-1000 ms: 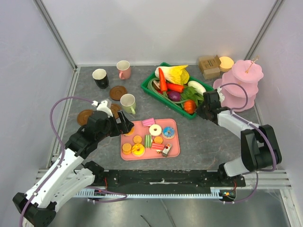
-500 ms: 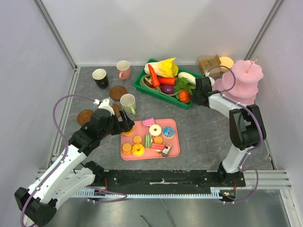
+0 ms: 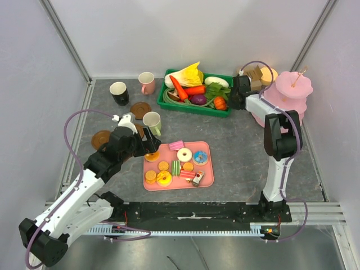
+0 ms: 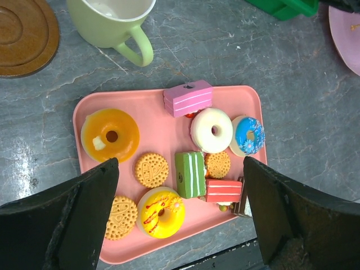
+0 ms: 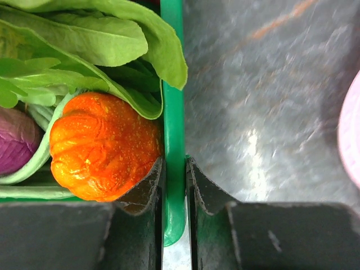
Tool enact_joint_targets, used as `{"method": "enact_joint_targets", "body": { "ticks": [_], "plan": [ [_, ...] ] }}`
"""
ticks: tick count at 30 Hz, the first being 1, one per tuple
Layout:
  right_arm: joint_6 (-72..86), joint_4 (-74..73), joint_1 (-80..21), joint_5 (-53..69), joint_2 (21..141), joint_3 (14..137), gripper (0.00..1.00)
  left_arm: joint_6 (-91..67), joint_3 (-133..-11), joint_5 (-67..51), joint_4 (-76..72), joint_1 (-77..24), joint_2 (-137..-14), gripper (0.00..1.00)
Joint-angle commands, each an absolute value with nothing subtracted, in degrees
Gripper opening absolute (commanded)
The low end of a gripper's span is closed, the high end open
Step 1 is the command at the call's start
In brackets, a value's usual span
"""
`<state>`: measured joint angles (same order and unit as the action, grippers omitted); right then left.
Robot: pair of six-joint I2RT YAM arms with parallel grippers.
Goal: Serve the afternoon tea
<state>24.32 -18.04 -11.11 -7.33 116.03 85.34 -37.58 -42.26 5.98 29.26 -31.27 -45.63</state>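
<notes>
The sweets lie on a pink tray [image 3: 207, 164] [image 4: 152, 112]: a white doughnut [image 4: 211, 130], a blue one [image 4: 248, 135], a yellow one [image 4: 160, 212], an orange one [image 4: 110, 135], a pink cake slice [image 4: 188, 97], a green striped slice [image 4: 189, 174] and round biscuits [image 4: 151, 169]. My left gripper [image 3: 147, 147] [image 4: 180, 169] hangs open above the tray's left half, holding nothing. My right gripper [image 3: 235, 97] [image 5: 175, 169] is shut on the right rim of the green crate [image 3: 191, 107] [image 5: 171, 84], next to an orange toy pumpkin [image 5: 101, 146].
A pink tiered stand [image 3: 289, 98] rises at the back right, with a cardboard box [image 3: 256, 73] behind the right arm. A green cup [image 3: 152, 122], a pink cup [image 3: 147, 82], a black cup [image 3: 118, 92] and brown coasters [image 3: 140, 109] sit at the back left.
My right gripper has pulled the green crate toward the back wall and swung it round. The left gripper has crept slightly toward the back over the tray.
</notes>
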Motion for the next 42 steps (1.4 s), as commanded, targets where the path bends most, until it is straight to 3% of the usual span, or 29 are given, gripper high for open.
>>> {"method": "enact_joint_targets", "body": {
  "ticks": [1,6,11,15,25,27,34,42],
  "plan": [
    [16.63,-18.81,-8.62,-8.35,121.36,93.85,0.05,-35.42,-44.03,7.12,25.58,-31.29,-46.49,0.97],
    [11.25,-21.53,-6.16,-5.11,128.31,104.57,0.07,-34.98,-43.95,7.12,24.88,-31.29,-47.20,0.97],
    [8.79,-22.59,-4.92,2.10,132.18,109.51,0.21,-34.63,-43.77,7.03,24.26,-31.29,-47.11,0.97],
    [7.82,-22.59,-4.83,0.80,131.49,109.42,0.47,-34.72,-43.86,6.59,24.34,-31.38,-47.02,0.97],
    [2.99,-23.55,-5.01,-2.73,117.35,101.18,0.78,-35.95,-43.59,3.61,25.49,-31.29,-43.51,0.97],
    [2.11,-23.55,-5.27,-1.33,111.82,96.09,0.98,-36.30,-43.68,3.08,26.36,-31.29,-42.63,0.97],
    [8.43,-20.76,-8.95,-0.18,95.74,78.70,0.98,-37.97,-42.19,0.27,27.25,-31.38,-40.69,0.98],
    [15.29,-20.83,-13.45,-7.65,74.90,56.19,0.98,-39.37,-41.05,0.97,31.64,-31.38,-37.53,0.98]
  ]
}}
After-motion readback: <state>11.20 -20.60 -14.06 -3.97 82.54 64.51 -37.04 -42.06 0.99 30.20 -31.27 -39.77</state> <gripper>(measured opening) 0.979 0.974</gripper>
